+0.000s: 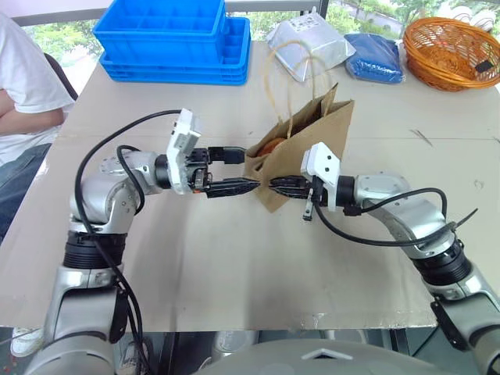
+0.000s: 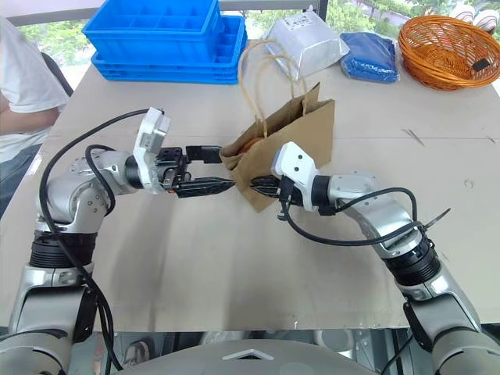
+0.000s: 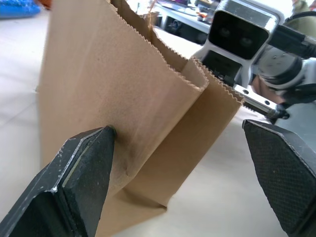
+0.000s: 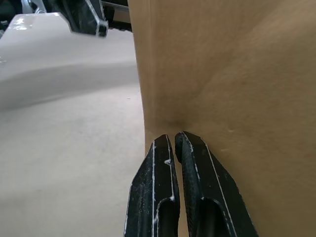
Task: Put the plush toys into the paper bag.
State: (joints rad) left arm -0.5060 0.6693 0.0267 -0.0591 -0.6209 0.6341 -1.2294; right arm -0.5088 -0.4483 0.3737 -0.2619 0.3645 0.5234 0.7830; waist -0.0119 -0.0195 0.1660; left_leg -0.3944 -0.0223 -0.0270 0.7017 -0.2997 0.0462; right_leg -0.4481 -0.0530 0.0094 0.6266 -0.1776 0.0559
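Paper bag (image 1: pixel 308 144) stands on the desk (image 1: pixel 234 266) near its middle, mouth up and leaning, its two loop handles (image 1: pixel 285 78) rising above the rim. At the open mouth on our left side something brown and rounded (image 1: pixel 271 146) shows inside; we judge it to be one of the plush toys, already in. We cannot tell whether the white one is in there too; it lies nowhere on the open desk.

Left gripper (image 1: pixel 234 168) is spread wide, one finger above at the bag's mouth edge, the other lower along its side; in the left wrist view one finger (image 3: pixel 84 173) touches the paper wall while the other stands apart. We read this as bracing or holding the mouth open.

Right gripper (image 1: pixel 281 185) has its fingers pressed together, pinching nothing, tips nudged against the bag's lower front face; the right wrist view shows the paper dented just ahead of them. Likely steadying or straightening the bag.

At the desk's far edge: blue crates (image 1: pixel 176 39), white pouch (image 1: pixel 308 47), blue bundle (image 1: pixel 375 56), orange basket (image 1: pixel 449 51). A seated person (image 1: pixel 19 86) sits at the desk's left end.
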